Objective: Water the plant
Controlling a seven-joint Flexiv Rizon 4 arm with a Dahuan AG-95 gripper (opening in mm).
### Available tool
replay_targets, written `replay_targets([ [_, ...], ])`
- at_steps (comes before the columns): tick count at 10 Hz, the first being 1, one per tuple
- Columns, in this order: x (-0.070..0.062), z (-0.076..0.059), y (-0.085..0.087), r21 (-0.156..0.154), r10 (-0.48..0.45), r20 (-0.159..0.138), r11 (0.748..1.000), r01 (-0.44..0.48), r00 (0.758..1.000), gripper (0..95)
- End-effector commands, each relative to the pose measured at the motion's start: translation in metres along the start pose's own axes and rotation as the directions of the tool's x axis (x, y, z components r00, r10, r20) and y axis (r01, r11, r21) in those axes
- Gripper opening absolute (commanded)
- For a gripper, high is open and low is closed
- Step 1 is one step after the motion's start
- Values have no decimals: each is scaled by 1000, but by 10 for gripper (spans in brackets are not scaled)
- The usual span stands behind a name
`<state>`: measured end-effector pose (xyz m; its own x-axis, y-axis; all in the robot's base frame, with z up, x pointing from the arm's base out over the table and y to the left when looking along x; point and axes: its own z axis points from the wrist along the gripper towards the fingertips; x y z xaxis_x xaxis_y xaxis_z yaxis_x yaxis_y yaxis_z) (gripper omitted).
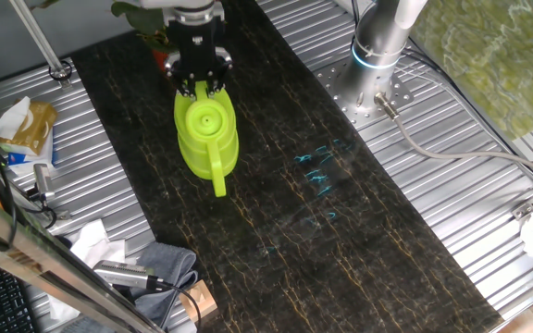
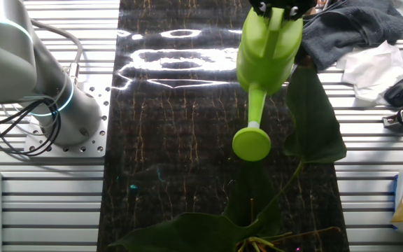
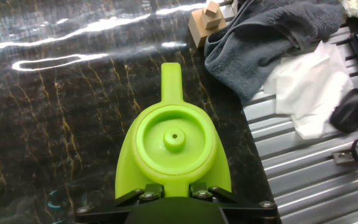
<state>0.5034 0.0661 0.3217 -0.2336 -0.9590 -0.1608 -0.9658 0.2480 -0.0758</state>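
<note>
My gripper (image 1: 200, 90) is shut on the spout side of the lime-green watering can (image 1: 206, 134), and its rear handle runs away from the fingers. In the hand view the can (image 3: 173, 143) fills the lower middle, with the gripper (image 3: 171, 190) clamped on its near end. In the other fixed view the can (image 2: 268, 49) hangs below the gripper (image 2: 275, 8), and its round spout head (image 2: 251, 143) faces the camera beside the plant's broad dark leaves (image 2: 317, 119). In one fixed view the plant (image 1: 142, 11) and its reddish pot (image 1: 160, 57) sit behind the gripper, mostly hidden.
A grey towel (image 3: 272, 43), a wooden block (image 3: 205, 22), white tissue (image 3: 309, 87) and a black mouse (image 3: 351, 109) lie at the mat's edge beyond the rear handle. The arm's base (image 1: 378, 55) stands on the metal table. A pack of tissues lies at the left.
</note>
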Motion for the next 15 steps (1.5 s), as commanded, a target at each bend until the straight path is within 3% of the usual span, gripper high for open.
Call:
replay_targets([
  [1, -3, 3, 0, -4, -1, -8, 1000, 1, 1000, 0],
  [15, -34, 41, 8, -15, 14, -55, 1000, -15, 998, 0],
])
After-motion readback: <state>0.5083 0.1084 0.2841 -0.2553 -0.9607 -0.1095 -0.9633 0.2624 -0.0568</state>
